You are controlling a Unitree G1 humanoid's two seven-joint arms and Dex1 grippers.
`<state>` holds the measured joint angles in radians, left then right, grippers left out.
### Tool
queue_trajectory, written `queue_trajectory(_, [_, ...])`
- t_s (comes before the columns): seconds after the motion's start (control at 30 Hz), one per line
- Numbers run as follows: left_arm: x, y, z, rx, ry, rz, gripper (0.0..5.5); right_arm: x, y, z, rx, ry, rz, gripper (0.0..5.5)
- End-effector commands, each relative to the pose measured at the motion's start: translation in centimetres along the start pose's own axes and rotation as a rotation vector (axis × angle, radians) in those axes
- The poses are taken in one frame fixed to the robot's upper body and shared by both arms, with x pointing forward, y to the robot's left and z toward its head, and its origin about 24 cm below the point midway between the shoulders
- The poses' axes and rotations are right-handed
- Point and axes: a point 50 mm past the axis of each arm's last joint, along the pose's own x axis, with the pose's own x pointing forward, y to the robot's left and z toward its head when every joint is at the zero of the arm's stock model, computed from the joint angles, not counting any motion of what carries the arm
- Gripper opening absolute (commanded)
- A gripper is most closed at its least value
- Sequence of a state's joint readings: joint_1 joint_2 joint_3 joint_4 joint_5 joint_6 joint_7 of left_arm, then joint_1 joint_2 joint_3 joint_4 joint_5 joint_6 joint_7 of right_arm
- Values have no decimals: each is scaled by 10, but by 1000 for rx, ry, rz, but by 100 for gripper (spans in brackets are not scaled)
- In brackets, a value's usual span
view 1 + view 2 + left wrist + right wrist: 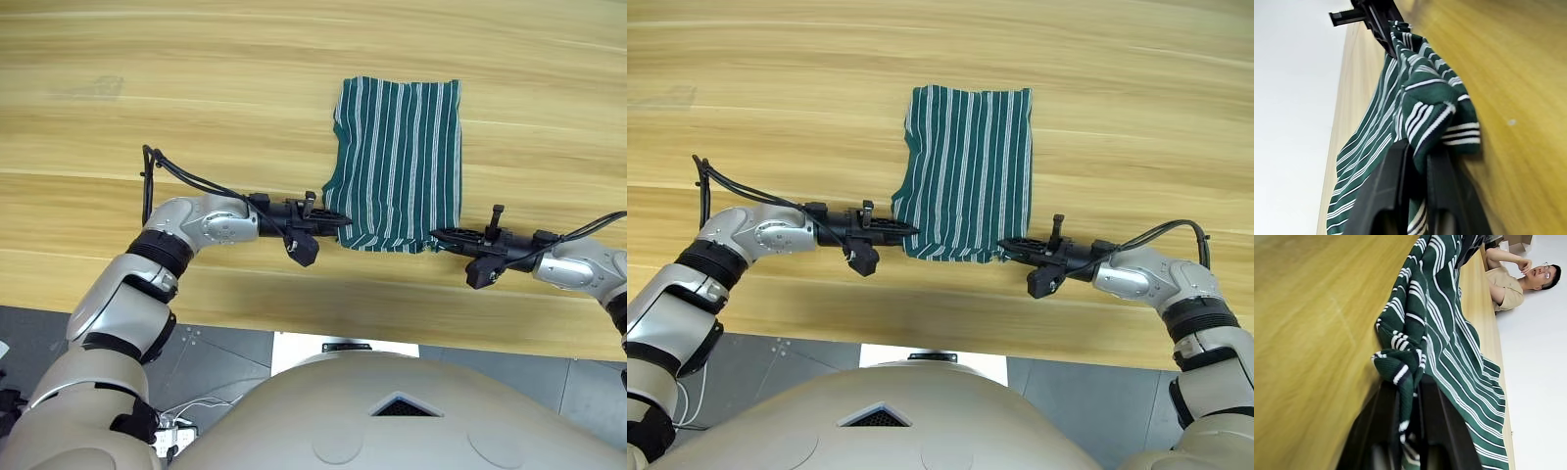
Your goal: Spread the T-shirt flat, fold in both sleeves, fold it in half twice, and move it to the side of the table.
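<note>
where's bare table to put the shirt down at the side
Bare table spreads wide to the left of the shirt and to the right of it; a bare strip also runs beyond its far edge. Crowded: the near edge, where the left gripper and right gripper pinch its near corners.

Left arm (196, 223), right arm (1146, 274): silver rounded shells, black ring joints. Black cable (186, 175) loops off left forearm at 10 o'clock; second cable (1166, 225) arcs over right forearm. Left gripper (341, 219), right gripper (436, 235): black, slim, knob at 12, block at 6.
</note>
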<state>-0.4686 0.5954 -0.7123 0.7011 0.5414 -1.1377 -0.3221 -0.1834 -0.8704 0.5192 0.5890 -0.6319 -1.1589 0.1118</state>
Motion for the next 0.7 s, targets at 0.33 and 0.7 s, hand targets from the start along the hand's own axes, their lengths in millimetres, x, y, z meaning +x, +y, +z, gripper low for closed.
queue_trajectory(0.33, [-6,-85,2,-235,140,-286,4,23,3,-3,9,16,21,21])
queue_trajectory(0.7, [-20,-79,0,-274,176,-177,3,21,-5,3,10,-19,-13,20])
